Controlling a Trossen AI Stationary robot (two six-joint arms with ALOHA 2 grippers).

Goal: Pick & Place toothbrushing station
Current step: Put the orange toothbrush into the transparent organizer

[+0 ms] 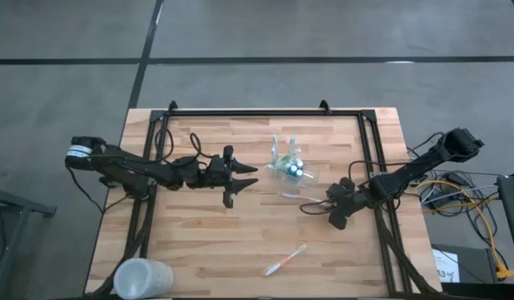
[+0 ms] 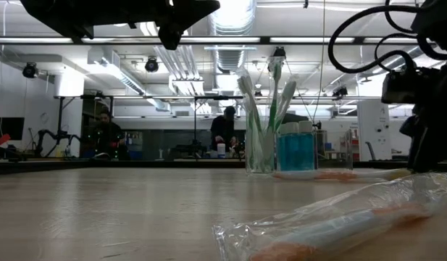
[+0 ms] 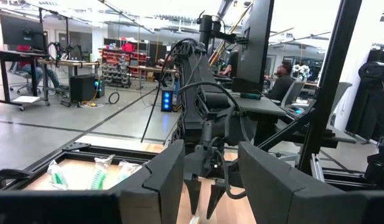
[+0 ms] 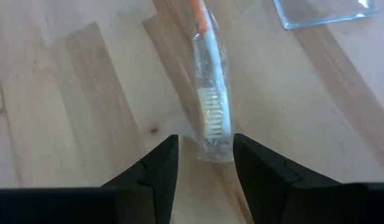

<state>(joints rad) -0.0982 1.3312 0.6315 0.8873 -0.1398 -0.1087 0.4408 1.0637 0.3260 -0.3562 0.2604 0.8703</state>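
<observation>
2 grippers (image 1: pixel 240 178) (image 1: pixel 333 208) flank the toothbrushing station (image 1: pixel 290 173) mid-table — orange toothbrush (image 1: pixel 286 260) near the front edge.

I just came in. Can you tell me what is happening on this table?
The right gripper is down low, its open fingers on either side of a wrapped orange toothbrush that lies beside the clear toothbrush holder. It has no grip yet. The left gripper hovers open on the holder's other side. Another wrapped toothbrush lies farther from the holder.
</observation>
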